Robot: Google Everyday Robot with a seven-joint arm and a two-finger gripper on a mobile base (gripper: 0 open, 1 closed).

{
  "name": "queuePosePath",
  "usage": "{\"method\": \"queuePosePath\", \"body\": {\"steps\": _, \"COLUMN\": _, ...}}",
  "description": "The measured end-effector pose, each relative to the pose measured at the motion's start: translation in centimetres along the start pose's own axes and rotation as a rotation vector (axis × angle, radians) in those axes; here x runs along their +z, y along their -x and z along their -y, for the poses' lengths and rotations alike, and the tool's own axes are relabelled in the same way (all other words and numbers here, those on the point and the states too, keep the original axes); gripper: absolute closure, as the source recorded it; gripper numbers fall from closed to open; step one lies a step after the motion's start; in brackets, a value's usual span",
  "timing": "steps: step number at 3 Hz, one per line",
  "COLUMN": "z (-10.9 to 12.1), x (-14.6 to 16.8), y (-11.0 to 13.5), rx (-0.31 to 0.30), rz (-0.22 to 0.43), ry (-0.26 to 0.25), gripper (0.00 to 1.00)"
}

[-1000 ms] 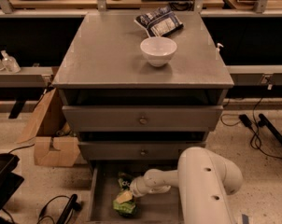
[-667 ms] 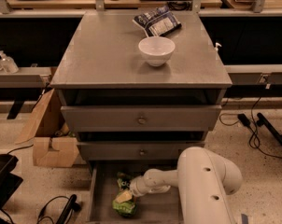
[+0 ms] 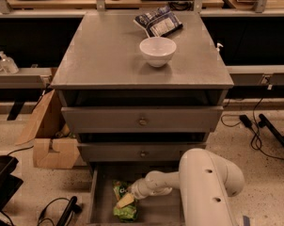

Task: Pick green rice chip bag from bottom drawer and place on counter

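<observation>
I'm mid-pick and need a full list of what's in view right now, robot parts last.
green rice chip bag: 1, bright green, in the bottom drawer, at the gripper
bottom drawer: 1, grey, pulled open, lowest
upper drawers: 2, grey, round knobs
counter: 1, grey, cabinet top
bowl: 1, white, on the counter
snack bag: 1, dark blue and white, counter's back edge
cardboard box: 1, brown, floor left of cabinet
arm: 1, white, lower right
gripper: 1, down in the bottom drawer at the bag
</observation>
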State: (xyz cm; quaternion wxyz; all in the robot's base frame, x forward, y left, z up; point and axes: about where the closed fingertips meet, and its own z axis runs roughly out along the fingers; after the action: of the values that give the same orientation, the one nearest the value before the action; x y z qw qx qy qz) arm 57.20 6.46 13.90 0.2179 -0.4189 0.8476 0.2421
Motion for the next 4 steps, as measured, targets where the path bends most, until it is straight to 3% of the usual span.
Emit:
{"method": "queuePosePath", "body": {"steps": 1, "z": -0.2, "x": -0.2, "y": -0.1, "rx": 0.003, "rz": 0.02, "ry": 0.012, "gripper": 1.0}}
{"method": "queuePosePath", "body": {"steps": 3, "z": 0.3, "x": -0.8, "y": 0.3, "rx": 0.014, "rz": 0.109, "ry": 0.089, "gripper": 1.0}}
{"method": "queuePosePath", "body": {"steps": 4, "z": 0.2, "x": -2.9, "y": 0.5, "rx": 0.01, "rz": 0.162, "ry": 0.091, "gripper": 1.0}}
